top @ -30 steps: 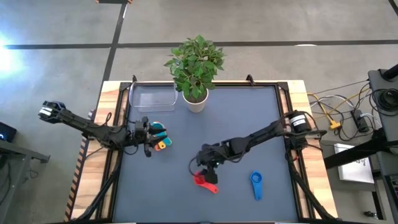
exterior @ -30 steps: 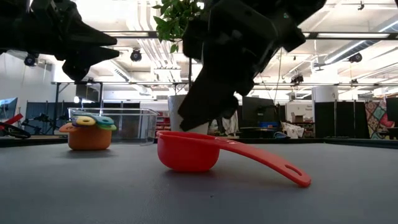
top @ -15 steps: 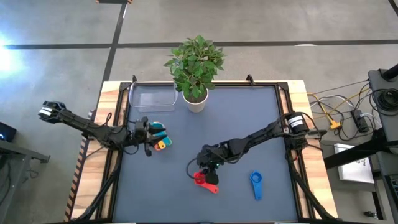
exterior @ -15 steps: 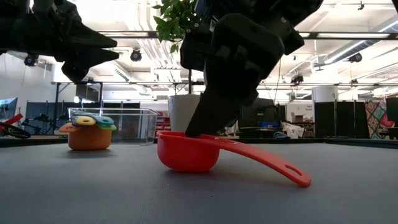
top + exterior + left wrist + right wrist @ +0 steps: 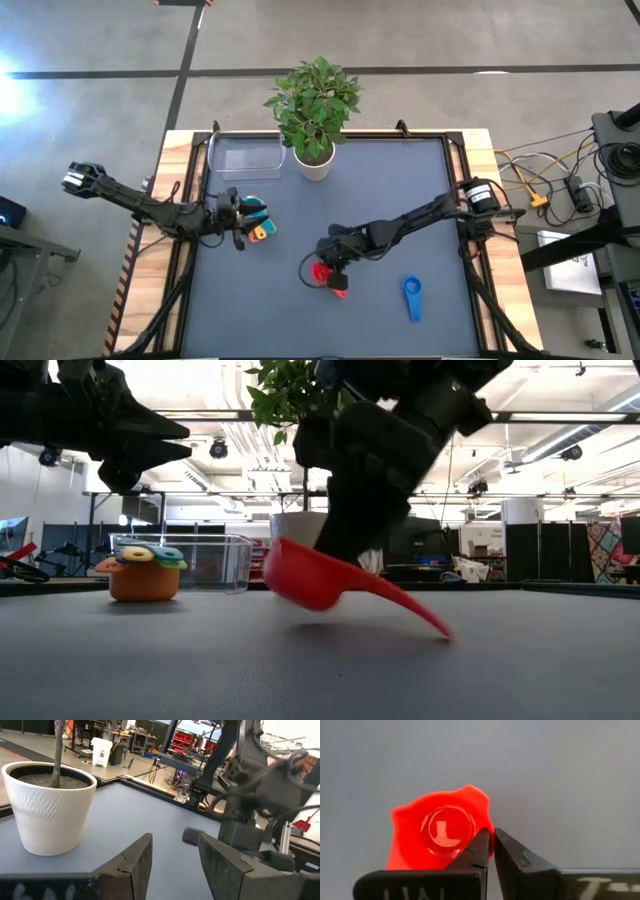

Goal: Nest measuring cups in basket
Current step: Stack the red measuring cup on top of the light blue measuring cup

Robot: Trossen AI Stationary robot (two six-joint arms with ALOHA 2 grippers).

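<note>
Where you look down from the high view, your right pincer (image 5: pixel 326 268) sits at lower centre of the frame, clamped on the rim of the red cup (image 5: pixel 323 272), while the blue cup (image 5: pixel 411 297) lies apart to its lower right; your left pincer (image 5: pixel 240 220) waits at centre left beside the orange cup (image 5: pixel 260 233) stacked with others, and the clear basket (image 5: pixel 243 158) rests at upper left, next to the plant pot (image 5: pixel 314 163). From the low view, you see the red cup tilted, bowl raised off the tabletop (image 5: pixel 320 660), handle tip touching it. Through the left wrist view, your left fingers (image 5: pixel 131 864) stand apart, holding nothing. In the right wrist view, your fingers pinch the red cup's wall.
</note>
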